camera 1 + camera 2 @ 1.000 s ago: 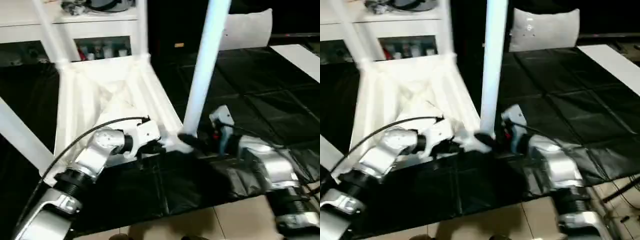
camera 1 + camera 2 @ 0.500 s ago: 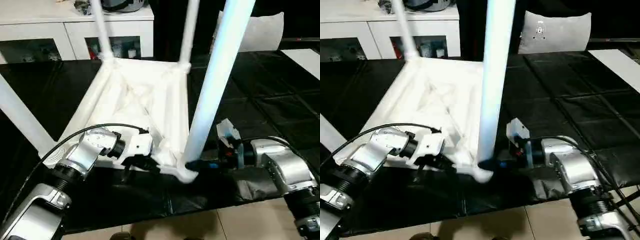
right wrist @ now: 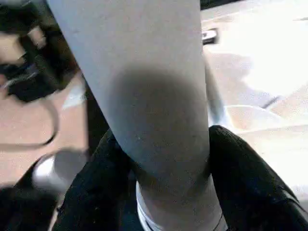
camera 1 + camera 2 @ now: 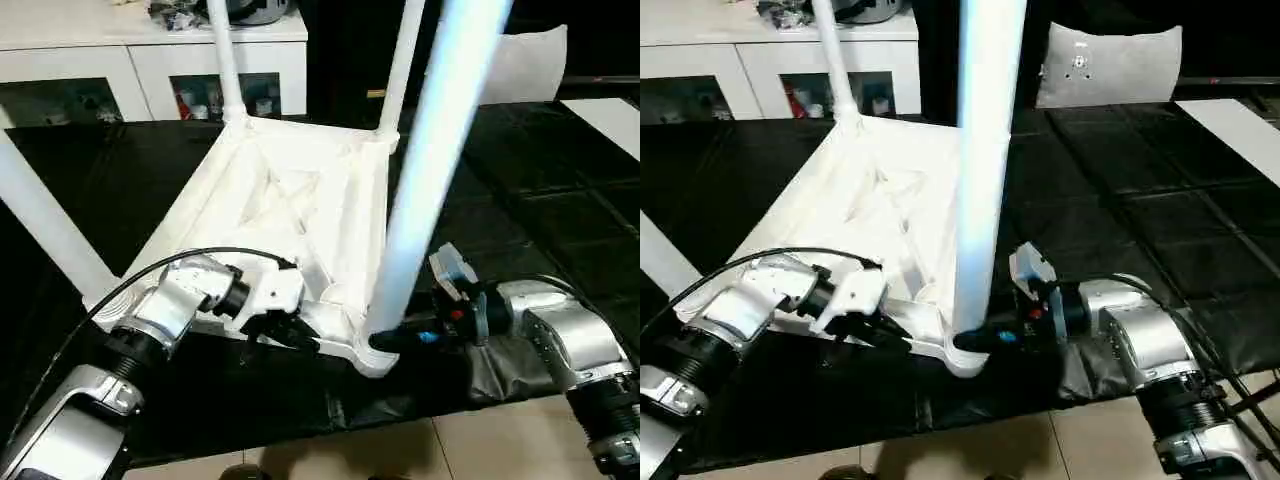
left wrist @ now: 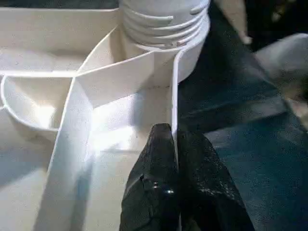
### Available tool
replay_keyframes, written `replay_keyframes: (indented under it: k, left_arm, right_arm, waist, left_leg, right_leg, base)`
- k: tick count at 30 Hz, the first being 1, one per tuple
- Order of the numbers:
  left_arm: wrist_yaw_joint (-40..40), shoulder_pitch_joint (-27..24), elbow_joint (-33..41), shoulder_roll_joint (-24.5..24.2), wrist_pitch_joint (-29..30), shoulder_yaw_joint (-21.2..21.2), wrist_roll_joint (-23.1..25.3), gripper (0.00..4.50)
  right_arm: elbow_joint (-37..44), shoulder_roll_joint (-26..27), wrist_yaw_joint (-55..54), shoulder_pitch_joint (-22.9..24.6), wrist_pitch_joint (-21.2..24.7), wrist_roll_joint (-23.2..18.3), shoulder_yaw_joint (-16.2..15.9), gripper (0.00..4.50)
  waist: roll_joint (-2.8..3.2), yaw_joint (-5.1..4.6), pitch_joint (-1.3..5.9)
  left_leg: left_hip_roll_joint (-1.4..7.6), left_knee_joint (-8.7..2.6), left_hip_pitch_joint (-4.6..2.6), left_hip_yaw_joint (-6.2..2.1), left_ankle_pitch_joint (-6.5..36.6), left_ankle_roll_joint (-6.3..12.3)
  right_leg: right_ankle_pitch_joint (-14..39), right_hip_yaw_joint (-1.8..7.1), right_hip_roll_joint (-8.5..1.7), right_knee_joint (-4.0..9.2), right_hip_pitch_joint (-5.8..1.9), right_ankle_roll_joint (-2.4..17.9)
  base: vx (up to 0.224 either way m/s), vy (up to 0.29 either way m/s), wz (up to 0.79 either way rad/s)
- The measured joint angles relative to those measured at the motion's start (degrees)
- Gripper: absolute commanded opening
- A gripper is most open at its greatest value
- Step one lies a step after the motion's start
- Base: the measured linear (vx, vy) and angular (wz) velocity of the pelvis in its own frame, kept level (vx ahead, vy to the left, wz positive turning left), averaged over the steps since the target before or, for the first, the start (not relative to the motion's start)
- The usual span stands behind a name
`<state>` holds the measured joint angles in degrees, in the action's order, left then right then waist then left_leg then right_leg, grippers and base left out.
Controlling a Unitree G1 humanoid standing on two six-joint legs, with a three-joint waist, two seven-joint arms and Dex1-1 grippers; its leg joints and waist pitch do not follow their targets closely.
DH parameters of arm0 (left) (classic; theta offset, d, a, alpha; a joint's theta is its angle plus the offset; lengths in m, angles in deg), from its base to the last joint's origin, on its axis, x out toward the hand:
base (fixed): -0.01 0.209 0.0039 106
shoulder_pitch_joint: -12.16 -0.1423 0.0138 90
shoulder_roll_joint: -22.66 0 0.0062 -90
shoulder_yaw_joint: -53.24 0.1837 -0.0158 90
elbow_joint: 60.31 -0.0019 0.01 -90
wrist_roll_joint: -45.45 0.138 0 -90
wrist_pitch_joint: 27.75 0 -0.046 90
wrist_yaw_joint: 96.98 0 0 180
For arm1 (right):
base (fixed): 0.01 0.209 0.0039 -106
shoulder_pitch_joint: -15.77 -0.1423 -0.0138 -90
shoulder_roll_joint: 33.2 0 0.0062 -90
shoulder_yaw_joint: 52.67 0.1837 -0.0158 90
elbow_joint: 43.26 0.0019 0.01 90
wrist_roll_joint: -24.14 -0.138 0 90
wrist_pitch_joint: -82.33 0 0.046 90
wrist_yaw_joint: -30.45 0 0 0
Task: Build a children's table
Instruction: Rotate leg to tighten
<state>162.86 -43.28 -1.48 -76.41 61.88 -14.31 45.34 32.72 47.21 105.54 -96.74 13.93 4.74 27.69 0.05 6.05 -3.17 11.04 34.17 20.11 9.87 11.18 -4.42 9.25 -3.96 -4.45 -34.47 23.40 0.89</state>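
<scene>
In the left eye view the children's table point(image 4: 290, 200) lies upside down on a black sheet point(image 4: 560, 200), its legs pointing up, with a white cabinet point(image 4: 150, 60) behind. The left gripper point(image 4: 285, 335) meets the table's near edge, and the right gripper point(image 4: 385, 342) reaches the foot of the nearest leg point(image 4: 430, 170).

In the left wrist view the left jaws are clamped on a thin rim wall beside the threaded corner socket point(image 5: 163, 29).

In the right wrist view the right jaws stand on either side of that leg, against it.
</scene>
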Motion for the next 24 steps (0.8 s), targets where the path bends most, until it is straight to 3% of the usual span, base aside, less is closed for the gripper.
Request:
replay_keyframes:
  k: [3,7,10,13,16,19,24]
  left_arm:
    - [-4.7,-0.2,0.2,0.7,4.2,-1.5,1.0,0.0]
    - [-17.5,-0.6,2.2,5.1,12.8,-4.2,4.1,0.0]
    - [-24.4,-1.0,4.4,8.7,19.2,-5.4,4.5,0.0]
    - [-30.1,-0.9,5.1,11.6,22.9,-6.5,5.1,0.0]
    - [-33.4,-0.7,5.1,13.8,24.6,-7.1,5.5,0.0]
    - [-34.0,-0.6,5.5,14.3,25.0,-7.0,5.7,0.0]
    - [-33.5,-0.7,6.4,13.8,22.6,-5.1,6.4,0.0]
  right_arm:
    - [-1.2,3.4,-8.0,-0.6,0.6,1.8,1.7,2.07]
    - [-5.0,10.7,-26.2,-3.8,1.6,6.1,4.9,2.04]
    - [-5.4,14.9,-36.8,-5.0,3.5,7.8,7.1,2.01]
    - [-7.0,18.2,-45.5,-7.1,4.0,9.7,7.7,2.01]
    - [-9.3,19.9,-49.1,-7.8,1.1,10.6,8.8,2.01]
    - [-9.7,19.9,-48.7,-7.8,0.3,10.2,9.5,2.71]
    - [-8.2,16.8,-43.4,-6.1,-0.2,9.0,9.5,3.16]
  waist:
    - [-0.09,-1.57,-0.03]
    - [-0.16,-4.65,-0.05]
    - [-0.24,-5.23,-0.01]
    - [-0.26,-5.19,0.0]
    - [-0.27,-4.66,0.01]
    - [-0.26,-4.27,0.01]
    - [-0.24,-3.3,0.0]
  left_leg:
    - [0.01,-0.01,-0.01,-0.01,-0.1,-0.12]
    - [-0.01,0.01,-0.06,-0.06,-0.2,-0.3]
    - [0.0,-0.01,-0.06,-0.12,-0.2,-0.29]
    - [-0.02,-0.1,-0.04,-0.15,-0.2,-0.29]
    - [-0.04,-0.11,0.02,-0.15,-0.1,-0.2]
    - [-0.04,-0.13,0.1,-0.14,0.0,-0.1]
    - [-0.04,-0.19,0.37,-0.14,0.0,-0.04]
  right_leg:
    - [0.1,-0.01,0.03,-0.05,-0.04,-0.2]
    - [0.1,-0.06,0.03,0.06,0.07,-0.2]
    - [0.1,-0.07,0.09,0.08,0.09,-0.2]
    - [0.1,-0.08,0.1,0.07,0.12,-0.2]
    - [0.1,-0.05,0.09,0.1,0.12,-0.2]
    - [0.0,-0.04,0.09,0.12,0.12,-0.1]
    - [-0.2,-0.05,0.09,0.12,0.48,0.2]
  base:
    - [0.0,0.0,0.0]
    - [0.0,0.0,0.0]
    - [0.0,0.0,0.0]
    - [0.0,0.0,0.0]
    - [0.0,0.0,0.0]
    - [0.0,0.0,0.0]
    - [0.0,0.0,0.0]
